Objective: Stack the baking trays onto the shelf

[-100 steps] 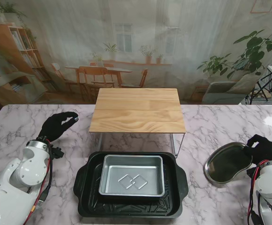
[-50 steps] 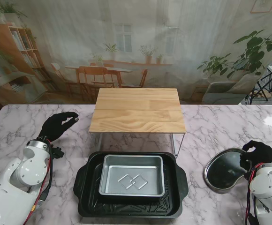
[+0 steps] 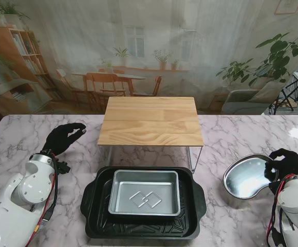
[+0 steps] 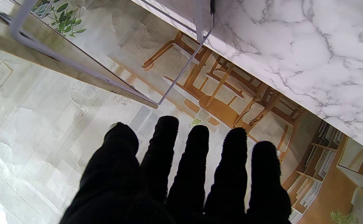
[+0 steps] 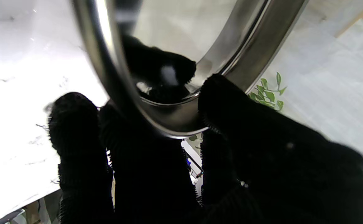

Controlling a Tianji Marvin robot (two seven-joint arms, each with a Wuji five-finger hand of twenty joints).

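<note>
A wooden-topped shelf (image 3: pixel 150 120) on thin metal legs stands at the middle of the table, farther from me. In front of it a rectangular silver tray (image 3: pixel 145 193) sits inside a larger black baking tray (image 3: pixel 90 198). At the right, my right hand (image 3: pixel 287 161) is shut on the rim of an oval steel tray (image 3: pixel 244 177), which is tilted and lifted off the marble. The right wrist view shows the oval steel tray's rim (image 5: pixel 166 124) pinched between thumb and fingers (image 5: pixel 75 130). My left hand (image 3: pixel 62 136) hovers open at the left, fingers (image 4: pixel 197 155) spread, beside the shelf's leg (image 4: pixel 181 74).
The marble table (image 3: pixel 231 136) runs the full width. A printed backdrop of a room stands behind the table. The shelf's metal legs (image 3: pixel 192 159) rise just behind the black tray.
My right hand has raised and tilted the oval tray, its inside now catching the light and facing up. The left arm and the nested trays have not moved.
</note>
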